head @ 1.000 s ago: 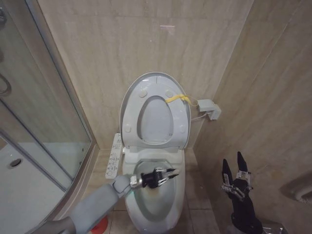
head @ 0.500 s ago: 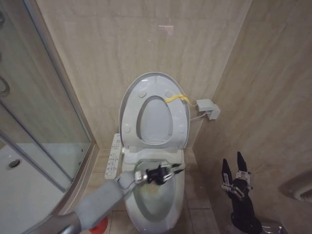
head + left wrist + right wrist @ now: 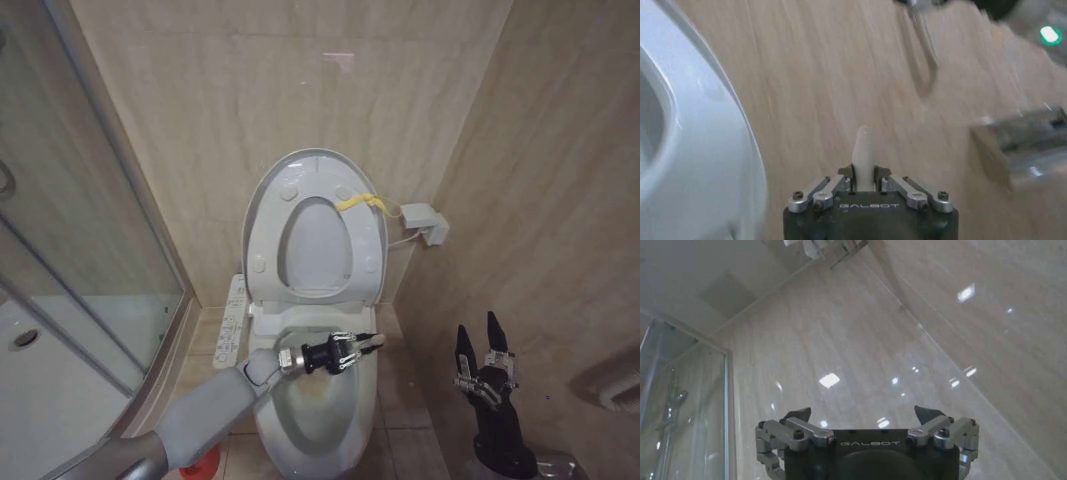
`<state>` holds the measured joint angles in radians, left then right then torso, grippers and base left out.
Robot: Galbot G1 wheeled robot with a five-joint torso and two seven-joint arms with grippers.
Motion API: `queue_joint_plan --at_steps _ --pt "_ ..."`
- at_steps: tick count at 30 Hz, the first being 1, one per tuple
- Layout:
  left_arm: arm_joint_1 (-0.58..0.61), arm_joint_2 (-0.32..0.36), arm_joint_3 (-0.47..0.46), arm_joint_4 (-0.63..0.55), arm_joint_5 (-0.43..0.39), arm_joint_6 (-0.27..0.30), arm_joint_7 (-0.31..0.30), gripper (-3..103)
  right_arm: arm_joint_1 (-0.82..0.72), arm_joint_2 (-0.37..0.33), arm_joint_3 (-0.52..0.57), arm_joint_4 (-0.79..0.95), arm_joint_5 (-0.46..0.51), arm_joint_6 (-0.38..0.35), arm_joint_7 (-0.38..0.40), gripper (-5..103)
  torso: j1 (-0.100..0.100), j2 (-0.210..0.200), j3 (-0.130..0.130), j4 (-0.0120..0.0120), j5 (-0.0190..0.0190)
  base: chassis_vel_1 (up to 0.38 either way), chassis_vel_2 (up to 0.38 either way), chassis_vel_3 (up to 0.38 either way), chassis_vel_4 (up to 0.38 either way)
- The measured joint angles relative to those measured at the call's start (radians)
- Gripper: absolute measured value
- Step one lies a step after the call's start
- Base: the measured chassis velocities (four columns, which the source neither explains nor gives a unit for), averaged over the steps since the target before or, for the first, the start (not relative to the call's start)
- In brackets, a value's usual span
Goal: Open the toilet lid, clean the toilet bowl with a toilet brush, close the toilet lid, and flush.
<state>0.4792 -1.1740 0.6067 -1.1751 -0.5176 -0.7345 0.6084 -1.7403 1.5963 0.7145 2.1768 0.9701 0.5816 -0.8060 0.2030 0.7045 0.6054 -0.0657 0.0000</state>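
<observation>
Grey arms, black GALBOT-marked claws

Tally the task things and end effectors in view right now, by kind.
End effectors: 2, left over the bowl, right parked near the right wall, open
Toilet parts: 2, toilet lid raised, toilet bowl
Brushes: 1, toilet brush gripped by the left end effector
Total: 5

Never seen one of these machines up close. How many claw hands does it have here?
2. The left gripper is out over the bowl, fingers shut on the brush handle. The right gripper is parked by the right wall, fingers open and pointing up.
</observation>
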Motion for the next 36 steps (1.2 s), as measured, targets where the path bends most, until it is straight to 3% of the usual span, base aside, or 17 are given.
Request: queue_joint_plan --at_steps 4,8,11,15,20,22,25,26,27,30,34,35,36 --pt "0.031 0.067 -0.017 0.116 0.055 -0.011 0.027 20 -0.002 -0.013 -0.002 0.001 0.004 0.000 0.000 100 0.000 0.000 0.000 0.0033 0.0001 0.014 -0.002 0.001 0.007" --pt "0.022 0.091 0.006 0.092 0.047 0.002 0.033 20 -0.002 -0.018 0.001 0.001 0.010 0.000 0.000 100 0.000 0.000 0.000 0.0034 0.0004 0.028 0.016 0.000 0.010" --pt "-0.023 0.047 0.057 -0.018 -0.011 0.025 0.003 20 -0.002 -0.012 0.006 0.005 0.011 0.000 0.001 100 0.000 0.000 0.000 0.0006 -0.0004 0.000 0.000 0.000 0.000" --pt "-0.068 0.013 0.100 -0.067 -0.065 0.042 -0.022 20 0.005 -0.007 0.007 0.002 0.009 -0.001 0.002 100 0.000 0.000 0.000 -0.0003 0.0000 0.000 0.000 0.000 0.000" --pt "-0.053 0.067 0.112 -0.002 -0.035 0.040 0.002 20 -0.005 -0.007 0.004 0.008 0.008 0.000 0.000 100 0.000 0.000 0.000 0.0017 0.0001 0.000 0.000 0.000 0.000" --pt "-0.033 0.097 0.107 0.037 -0.014 0.031 0.010 20 -0.004 -0.012 0.001 0.014 0.009 -0.001 0.002 100 0.000 0.000 0.000 0.0037 0.0002 0.030 0.022 0.002 0.003" --pt "-0.041 0.095 0.103 0.005 -0.026 0.034 -0.005 20 -0.002 -0.014 0.002 0.014 0.009 -0.002 0.002 100 0.000 0.000 0.000 0.0035 0.0000 0.041 0.060 0.003 -0.003" --pt "-0.052 0.085 0.105 -0.020 -0.037 0.039 -0.012 20 -0.001 -0.012 0.005 0.012 0.009 -0.002 0.003 100 0.000 0.000 0.000 0.0029 0.0000 0.000 0.000 0.000 0.000" --pt "-0.073 0.065 0.109 -0.068 -0.057 0.049 -0.024 20 0.001 -0.008 0.006 0.007 0.009 -0.001 0.002 100 0.000 0.000 0.000 0.0006 -0.0002 0.000 0.000 0.000 0.000" --pt "-0.095 0.055 0.123 -0.087 -0.065 0.051 -0.027 20 0.007 -0.004 0.006 0.001 0.008 -0.001 0.002 100 0.000 0.000 0.000 -0.0003 -0.0001 -0.054 -0.037 -0.015 -0.010" --pt "-0.069 0.083 0.141 -0.001 -0.018 0.024 -0.005 20 0.004 -0.004 -0.001 0.003 0.007 -0.001 0.001 100 0.000 0.000 0.000 0.0010 0.0001 -0.015 -0.016 -0.006 -0.004" --pt "-0.053 0.091 0.132 0.034 0.000 0.014 0.007 20 0.003 -0.006 -0.003 0.006 0.007 -0.001 0.001 100 0.000 0.000 0.000 0.0033 0.0004 0.000 0.000 0.000 0.000" --pt "-0.045 0.090 0.120 0.045 0.007 0.009 0.011 20 0.002 -0.007 -0.003 0.007 0.008 -0.001 0.001 100 0.000 0.000 0.000 0.0036 0.0003 0.037 0.065 0.034 0.026"
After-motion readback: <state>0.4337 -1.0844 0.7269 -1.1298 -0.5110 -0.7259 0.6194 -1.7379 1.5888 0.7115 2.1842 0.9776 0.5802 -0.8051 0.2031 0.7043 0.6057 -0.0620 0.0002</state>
